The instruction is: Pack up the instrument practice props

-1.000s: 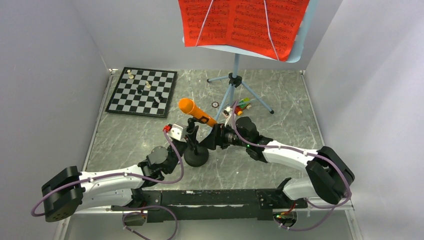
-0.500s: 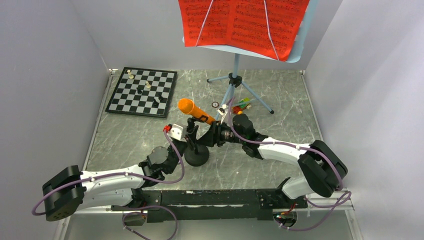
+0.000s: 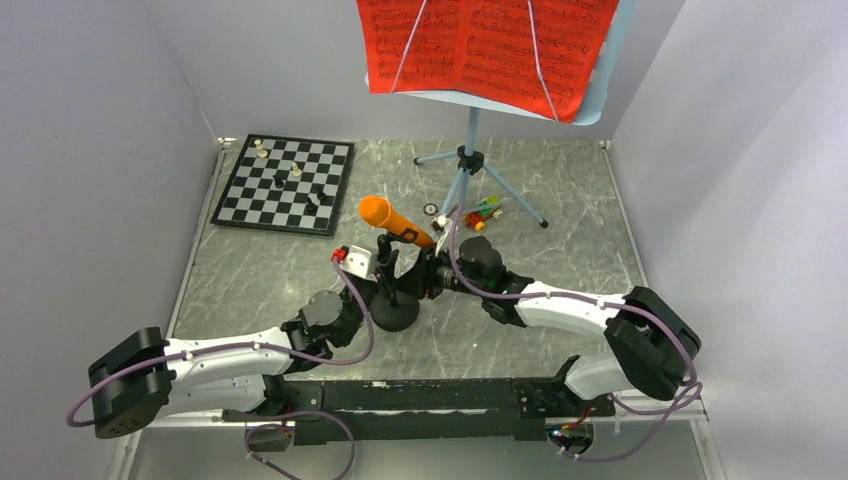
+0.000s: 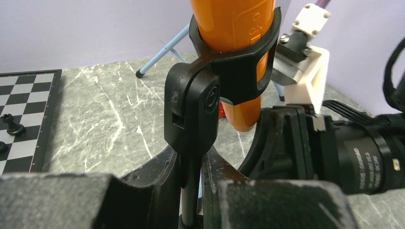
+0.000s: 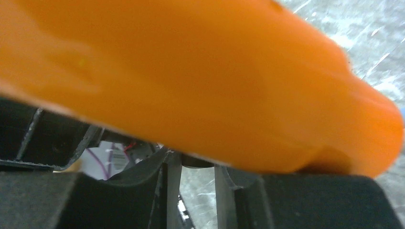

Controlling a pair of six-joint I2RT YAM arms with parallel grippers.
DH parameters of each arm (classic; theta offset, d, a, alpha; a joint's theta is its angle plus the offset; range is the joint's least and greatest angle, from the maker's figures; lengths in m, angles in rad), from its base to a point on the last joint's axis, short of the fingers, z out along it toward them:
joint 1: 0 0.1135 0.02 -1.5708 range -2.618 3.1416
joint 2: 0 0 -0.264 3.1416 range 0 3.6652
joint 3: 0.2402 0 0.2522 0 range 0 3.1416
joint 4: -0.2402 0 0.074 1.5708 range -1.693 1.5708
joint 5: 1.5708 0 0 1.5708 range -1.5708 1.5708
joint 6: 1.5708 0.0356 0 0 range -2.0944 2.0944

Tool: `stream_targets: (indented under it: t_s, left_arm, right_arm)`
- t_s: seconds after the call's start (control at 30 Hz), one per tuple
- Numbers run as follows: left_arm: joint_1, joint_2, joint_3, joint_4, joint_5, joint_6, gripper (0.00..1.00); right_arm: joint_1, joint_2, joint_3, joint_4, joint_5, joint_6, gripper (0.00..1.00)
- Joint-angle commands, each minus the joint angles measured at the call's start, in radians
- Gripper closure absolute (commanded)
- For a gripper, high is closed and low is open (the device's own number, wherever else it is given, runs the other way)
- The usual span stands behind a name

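Orange microphone (image 3: 393, 222) sits tilted in the clip of its black round-base stand (image 3: 394, 312), mid-table. Left gripper (image 4: 190, 183) is clamped on the stand's thin stem, just below the clip. Right gripper (image 5: 193, 188) sits directly beneath the microphone's tail, fingers a narrow gap apart, apparently holding nothing; view blurred.
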Motion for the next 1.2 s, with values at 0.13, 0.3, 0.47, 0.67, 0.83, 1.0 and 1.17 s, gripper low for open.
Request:
stream_targets:
  t_s: [0.13,0.3,0.47,0.67,0.83,1.0,1.17]
  left_arm:
    - [-0.014,0.028,0.019,-0.104,-0.004,-0.058,1.0]
    - [-0.016,0.037,0.025,-0.112,-0.007,-0.063,1.0]
    - [-0.016,0.049,0.023,-0.107,-0.012,-0.067,1.0]
    - [-0.016,0.084,0.029,-0.108,-0.011,-0.083,1.0]
    - [-0.016,0.096,0.02,-0.097,-0.011,-0.093,1.0]
    - [-0.016,0.104,0.015,-0.095,-0.011,-0.105,1.0]
    - [-0.016,0.102,0.011,-0.095,-0.008,-0.109,1.0]
  right_arm:
    - [0.174,-0.026,-0.014,-0.107,0.344,-0.297,0.83]
    - [0.266,-0.053,-0.012,-0.151,0.564,-0.442,1.0]
    - [0.371,-0.087,-0.057,-0.11,0.797,-0.664,1.0]
    - [0.516,-0.01,-0.101,0.028,1.056,-1.004,1.0]
    - [0.608,0.125,-0.147,0.27,1.252,-1.297,1.0]
    - [0.652,0.37,-0.16,0.673,1.413,-1.646,1.0]
    - [0.666,0.454,-0.193,0.988,1.42,-1.895,1.0]
